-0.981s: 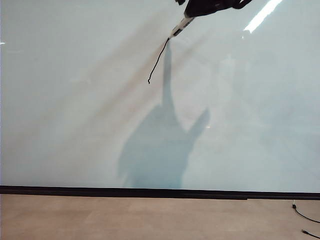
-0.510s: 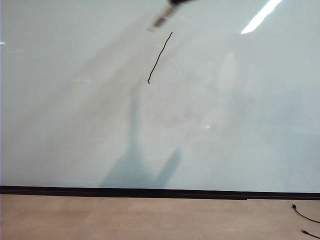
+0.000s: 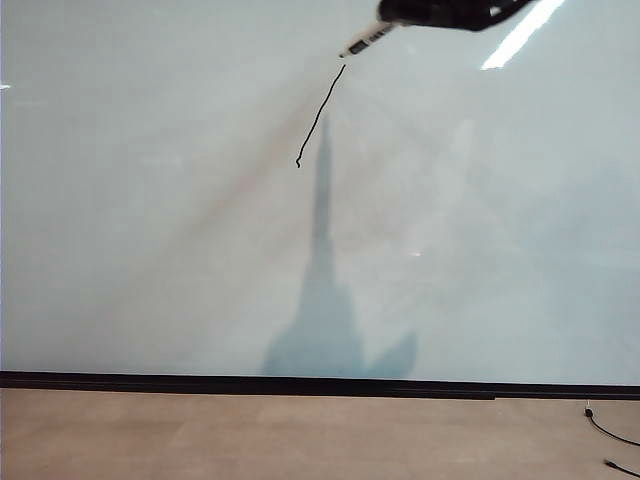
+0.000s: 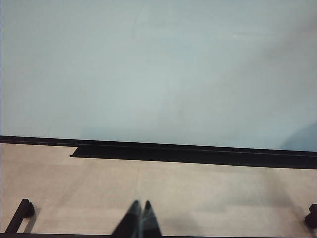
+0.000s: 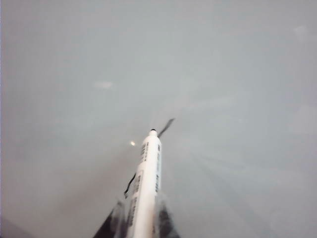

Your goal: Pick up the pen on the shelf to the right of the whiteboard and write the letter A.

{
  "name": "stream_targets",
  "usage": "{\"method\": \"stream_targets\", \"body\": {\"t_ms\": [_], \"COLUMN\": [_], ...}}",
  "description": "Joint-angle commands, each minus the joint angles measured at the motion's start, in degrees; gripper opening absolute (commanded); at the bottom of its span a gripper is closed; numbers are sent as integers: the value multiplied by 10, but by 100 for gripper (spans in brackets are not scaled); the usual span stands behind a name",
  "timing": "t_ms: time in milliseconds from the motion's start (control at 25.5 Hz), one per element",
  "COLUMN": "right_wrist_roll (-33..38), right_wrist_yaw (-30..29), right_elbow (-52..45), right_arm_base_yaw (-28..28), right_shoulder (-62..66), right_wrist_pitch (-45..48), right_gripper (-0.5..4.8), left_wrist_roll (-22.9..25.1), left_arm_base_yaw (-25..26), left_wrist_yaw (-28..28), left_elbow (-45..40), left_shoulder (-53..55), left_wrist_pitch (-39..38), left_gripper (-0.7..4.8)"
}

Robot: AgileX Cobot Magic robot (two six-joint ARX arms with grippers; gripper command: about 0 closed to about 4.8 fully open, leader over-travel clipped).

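Right pincer (image 5: 138, 218) gripping pen (image 5: 146, 183), left pincer (image 4: 139, 218) seemingly closed

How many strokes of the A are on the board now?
1: a slanted black stroke high on the whiteboard, just below the pen tip held by the right gripper. Left gripper idle, shut.

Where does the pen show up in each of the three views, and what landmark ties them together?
Exterior view: the pen is near the top edge, right of centre, held by the right gripper, its tip just above the black stroke.
Left wrist view: not in it.
Right wrist view: the pen rises from the bottom edge, centre.
Shared landmark: the whiteboard, in all three.
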Motion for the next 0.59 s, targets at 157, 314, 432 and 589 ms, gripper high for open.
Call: {"method": "stream_targets", "body": {"t_ms": [157,314,432,589], "right_wrist_roll": [37,38,39,49], "right_wrist_yaw": [-61,-70,-70,-70], "right_elbow": [2,6,10,11], "right_arm_base_yaw": [-23,-32,-38,-49], "right_shoulder": [28,47,55,62], "right_wrist_pitch": [54,77,83,91], "right_gripper": [-9,-9,-9,-9], "left_wrist_roll": [3,3,3,3], "left_arm_base_yaw": [0,0,0,0], "left_wrist_yaw": [0,0,0,0], "left_elbow": [1,1,1,1], "left_shoulder": [0,0,0,0], "left_wrist_pitch": [5,5,5,5], "left_gripper": [-4,-4,-5,-4]}}
